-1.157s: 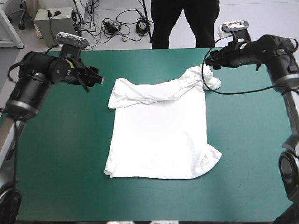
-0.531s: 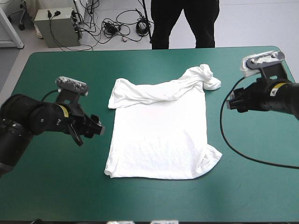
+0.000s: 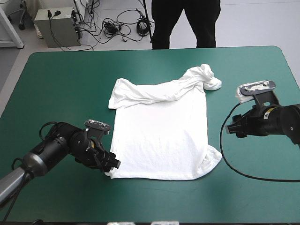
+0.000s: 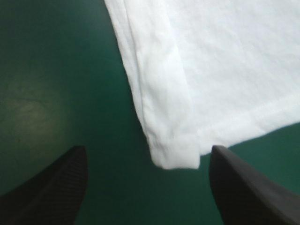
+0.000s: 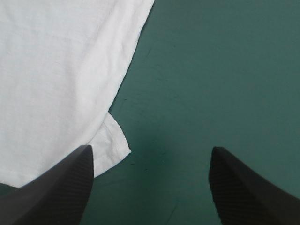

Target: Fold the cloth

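Observation:
The white T-shirt (image 3: 159, 126) lies spread on the teal-green cover, hem toward the near edge. Its far part is rumpled, with one sleeve bunched (image 3: 208, 77) at the far right. My left gripper (image 3: 112, 164) sits low at the near-left hem corner. In the left wrist view that folded corner (image 4: 173, 152) lies just ahead between the open fingers of the left gripper (image 4: 147, 150). My right gripper (image 3: 228, 130) hovers beside the shirt's right edge, apart from it. It stands open (image 5: 151, 150), with the shirt (image 5: 56, 70) and a small turned flap (image 5: 117, 143) ahead by one finger.
Bare teal-green cover (image 3: 61, 84) stretches to both sides of the shirt. A narrower strip (image 3: 154, 197) runs between the hem and the table's near edge.
Both arms came down from the table's far corners. The left gripper moved to the near-left hem corner. The right gripper left the bunched sleeve and moved nearer, beside the right edge.

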`<action>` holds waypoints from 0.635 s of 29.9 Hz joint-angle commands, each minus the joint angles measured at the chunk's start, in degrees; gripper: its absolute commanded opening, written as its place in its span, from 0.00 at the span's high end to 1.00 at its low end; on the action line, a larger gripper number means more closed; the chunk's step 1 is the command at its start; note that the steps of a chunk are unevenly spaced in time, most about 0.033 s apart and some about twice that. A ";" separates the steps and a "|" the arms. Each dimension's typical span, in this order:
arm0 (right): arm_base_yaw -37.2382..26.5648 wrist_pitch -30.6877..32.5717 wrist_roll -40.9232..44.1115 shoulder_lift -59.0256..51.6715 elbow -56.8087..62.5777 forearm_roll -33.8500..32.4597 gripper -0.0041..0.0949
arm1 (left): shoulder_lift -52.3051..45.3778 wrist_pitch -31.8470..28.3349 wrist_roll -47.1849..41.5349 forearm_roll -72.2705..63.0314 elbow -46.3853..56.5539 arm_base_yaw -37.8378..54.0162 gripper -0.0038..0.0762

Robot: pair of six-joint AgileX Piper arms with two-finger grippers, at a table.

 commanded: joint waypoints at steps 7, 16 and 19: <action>8.38 -3.13 -0.18 -1.13 2.29 -7.69 0.30 | 8.59 -4.07 1.18 -2.38 -1.11 -0.50 0.29; 10.92 -7.91 -1.04 0.08 12.34 -7.55 0.32 | 10.32 -5.40 2.79 -6.12 -1.08 -2.17 0.57; 10.92 -12.12 -2.81 1.93 16.39 -5.92 0.32 | 10.32 -6.70 2.79 -6.25 -1.08 -2.78 0.77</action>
